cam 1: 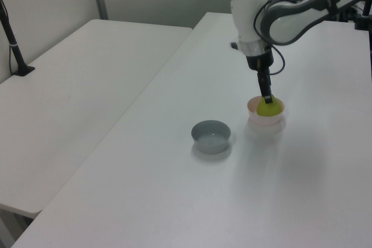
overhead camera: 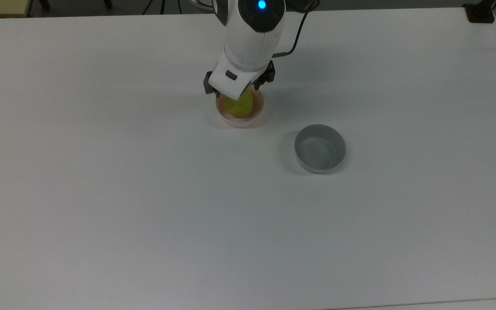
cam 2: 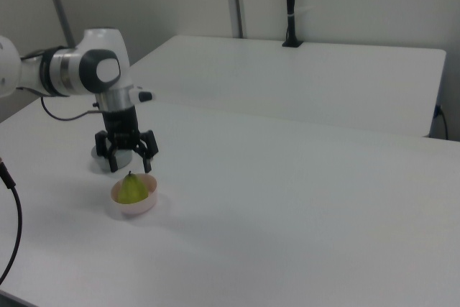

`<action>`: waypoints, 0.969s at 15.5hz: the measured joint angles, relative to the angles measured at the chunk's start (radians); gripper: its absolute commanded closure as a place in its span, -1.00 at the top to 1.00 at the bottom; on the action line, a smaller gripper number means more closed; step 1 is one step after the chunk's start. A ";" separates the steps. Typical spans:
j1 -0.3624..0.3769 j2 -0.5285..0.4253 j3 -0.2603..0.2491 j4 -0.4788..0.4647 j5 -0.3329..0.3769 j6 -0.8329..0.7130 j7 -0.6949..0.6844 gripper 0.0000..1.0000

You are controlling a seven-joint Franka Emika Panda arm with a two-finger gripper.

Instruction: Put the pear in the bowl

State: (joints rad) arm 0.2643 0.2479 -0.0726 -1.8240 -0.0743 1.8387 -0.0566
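I see the pear (cam 2: 131, 190) sitting inside the pink bowl (cam 2: 136, 206), stem up in the right view (its yellow-green body fills much of the bowl). My gripper (cam 2: 127, 162) hangs just above it with both fingers spread wide, released and apart from the fruit. The grey bowl (overhead camera: 319, 148) stands apart on the white table (overhead camera: 144, 193), toward the top view's right and lower down.

the hand (cam 2: 129, 160) points down, fingers (cam 2: 149, 162) spread apart.
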 measured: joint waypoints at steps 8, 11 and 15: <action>-0.131 -0.198 0.001 0.095 0.000 -0.086 0.135 1.00; -0.188 -0.235 0.001 0.103 0.000 -0.127 0.152 1.00; -0.259 -0.248 0.002 0.126 0.000 -0.161 0.154 1.00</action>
State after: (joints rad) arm 0.0049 -0.0005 -0.0710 -1.6979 -0.0743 1.6782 0.0978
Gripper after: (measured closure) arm 0.000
